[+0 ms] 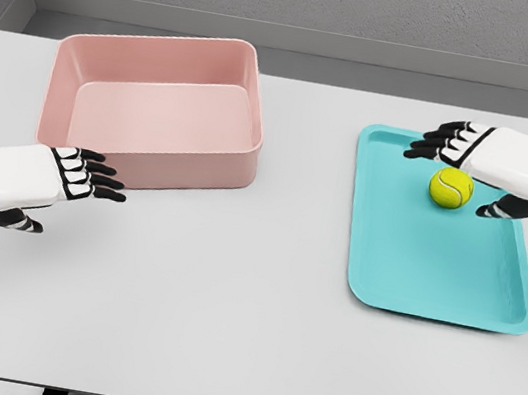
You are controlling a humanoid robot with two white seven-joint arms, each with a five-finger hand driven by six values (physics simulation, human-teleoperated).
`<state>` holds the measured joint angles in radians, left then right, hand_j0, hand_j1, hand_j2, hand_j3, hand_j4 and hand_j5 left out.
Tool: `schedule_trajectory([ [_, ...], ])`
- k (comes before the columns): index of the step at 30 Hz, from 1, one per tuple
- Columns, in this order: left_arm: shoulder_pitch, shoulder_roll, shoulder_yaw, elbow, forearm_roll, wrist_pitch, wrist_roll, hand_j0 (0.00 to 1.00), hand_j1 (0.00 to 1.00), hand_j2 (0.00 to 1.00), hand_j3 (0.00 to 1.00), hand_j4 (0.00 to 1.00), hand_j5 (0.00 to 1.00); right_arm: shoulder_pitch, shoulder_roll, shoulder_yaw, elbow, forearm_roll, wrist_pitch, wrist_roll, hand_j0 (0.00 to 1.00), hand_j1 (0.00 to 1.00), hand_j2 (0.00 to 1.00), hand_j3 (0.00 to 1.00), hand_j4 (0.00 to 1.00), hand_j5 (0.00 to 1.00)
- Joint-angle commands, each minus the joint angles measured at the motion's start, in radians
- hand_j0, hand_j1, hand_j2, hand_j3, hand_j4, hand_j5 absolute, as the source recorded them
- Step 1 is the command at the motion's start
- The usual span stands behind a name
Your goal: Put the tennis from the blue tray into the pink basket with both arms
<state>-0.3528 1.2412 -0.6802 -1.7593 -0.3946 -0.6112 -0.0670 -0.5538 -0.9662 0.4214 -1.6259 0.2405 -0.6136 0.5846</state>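
Head view: right robot hand (471, 171) poised around the tennis ball (451, 187) on the blue tray (433, 277).

The yellow-green tennis ball sits in the upper part of the blue tray, which lies on the right half of the white bench (223, 322). The right robot hand reaches in from the right edge, fingers spread above the ball and thumb lower to its right, open and holding nothing; whether it touches the ball I cannot tell. The left robot hand (69, 180) comes in from the left edge, fingers extended and relaxed, empty, just in front of the pink basket (150, 153). The basket stands at the far left of the bench, well apart from the tray.
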Motion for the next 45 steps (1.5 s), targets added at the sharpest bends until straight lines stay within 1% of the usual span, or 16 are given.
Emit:
schedule_trajectory([
  [1, 0.000, 0.000, 0.001, 0.000, 0.006, 0.000, -0.002, 1.00, 1.00, 1.00, 1.00, 1.00, 1.00, -0.002, -0.002, 0.002, -0.002, -0.003, 0.003, 0.000, 1.00, 1.00, 1.00, 1.00, 1.00, 1.00],
  [3, 0.000, 0.000, 0.001, 0.000, 0.006, 0.000, -0.002, 1.00, 1.00, 1.00, 1.00, 1.00, 1.00, -0.006, -0.002, 0.002, 0.000, -0.003, 0.003, 0.000, 1.00, 1.00, 1.00, 1.00, 1.00, 1.00],
  [7, 0.000, -0.005, -0.001, 0.000, 0.006, 0.000, -0.016, 1.00, 1.00, 1.00, 1.00, 1.00, 1.00, -0.048, 0.000, -0.007, 0.052, -0.001, 0.003, 0.001, 1.00, 1.00, 1.00, 1.00, 1.00, 1.00],
  [9, 0.000, -0.005, -0.001, 0.000, 0.006, 0.000, -0.016, 1.00, 1.00, 1.00, 1.00, 1.00, 1.00, -0.046, 0.003, -0.006, 0.113, -0.001, 0.003, 0.003, 1.00, 1.00, 1.00, 1.00, 1.00, 1.00],
  [11, 0.000, -0.005, -0.001, 0.000, 0.006, 0.000, -0.017, 1.00, 1.00, 1.00, 1.00, 1.00, 1.00, -0.043, 0.057, -0.006, 0.195, -0.004, 0.003, 0.026, 1.00, 1.00, 1.00, 1.00, 1.00, 1.00],
  [12, 0.002, -0.006, -0.004, 0.000, 0.006, 0.000, -0.017, 1.00, 1.00, 1.00, 1.00, 1.00, 1.00, -0.043, 0.077, -0.004, 0.215, -0.004, 0.003, 0.026, 1.00, 1.00, 1.00, 1.00, 1.00, 1.00],
  [17, 0.000, -0.013, -0.010, 0.003, 0.005, 0.000, -0.017, 1.00, 1.00, 1.00, 1.00, 1.00, 1.00, -0.041, 0.123, 0.000, 0.241, -0.010, 0.003, 0.026, 1.00, 1.00, 1.00, 1.00, 1.00, 1.00],
  [23, 0.000, -0.017, -0.010, 0.004, 0.003, 0.000, -0.019, 1.00, 1.00, 1.00, 1.00, 1.00, 1.00, -0.046, 0.136, 0.007, 0.279, 0.002, 0.003, 0.026, 1.00, 1.00, 1.00, 1.00, 1.00, 1.00],
  [25, 0.000, -0.043, -0.010, 0.004, 0.003, 0.000, -0.062, 1.00, 1.00, 1.00, 1.00, 1.00, 1.00, -0.048, 0.142, 0.007, 0.278, 0.008, 0.003, 0.026, 1.00, 1.00, 1.00, 1.00, 1.00, 1.00],
  [29, -0.002, -0.048, -0.012, 0.006, 0.003, 0.000, -0.065, 1.00, 1.00, 1.00, 1.00, 1.00, 1.00, -0.043, 0.158, 0.005, 0.281, 0.000, 0.003, 0.026, 1.00, 1.00, 1.00, 1.00, 1.00, 1.00],
  [31, -0.008, -0.048, -0.022, 0.004, 0.003, 0.000, -0.065, 1.00, 1.00, 1.00, 1.00, 1.00, 1.00, -0.044, 0.187, 0.005, 0.339, 0.000, 0.003, 0.026, 1.00, 1.00, 1.00, 1.00, 1.00, 1.00],
  [34, -0.009, -0.048, -0.022, 0.004, 0.003, 0.000, -0.065, 1.00, 1.00, 1.00, 1.00, 1.00, 1.00, -0.044, 0.212, 0.007, 0.365, 0.000, 0.003, 0.026, 1.00, 1.00, 1.00, 1.00, 1.00, 1.00],
  [38, -0.009, -0.048, -0.024, 0.006, 0.003, 0.000, -0.065, 1.00, 1.00, 1.00, 1.00, 1.00, 1.00, -0.044, 0.216, 0.007, 0.377, -0.001, 0.003, 0.026, 1.00, 1.00, 1.00, 1.00, 1.00, 1.00],
  [40, -0.009, -0.048, -0.024, 0.006, 0.003, 0.000, -0.065, 1.00, 1.00, 1.00, 1.00, 1.00, 1.00, -0.044, 0.222, 0.007, 0.425, 0.000, 0.003, 0.026, 1.00, 1.00, 1.00, 1.00, 1.00, 1.00],
  [43, -0.009, -0.048, -0.024, 0.006, 0.003, 0.000, -0.065, 1.00, 1.00, 1.00, 1.00, 1.00, 1.00, -0.044, 0.239, 0.010, 0.431, -0.001, 0.003, 0.026, 1.00, 1.00, 1.00, 1.00, 1.00, 1.00],
  [45, -0.009, -0.048, -0.024, 0.006, 0.003, 0.000, -0.065, 1.00, 1.00, 1.00, 1.00, 1.00, 1.00, -0.043, 0.254, 0.010, 0.466, 0.000, 0.003, 0.026, 1.00, 1.00, 1.00, 1.00, 1.00, 1.00],
])
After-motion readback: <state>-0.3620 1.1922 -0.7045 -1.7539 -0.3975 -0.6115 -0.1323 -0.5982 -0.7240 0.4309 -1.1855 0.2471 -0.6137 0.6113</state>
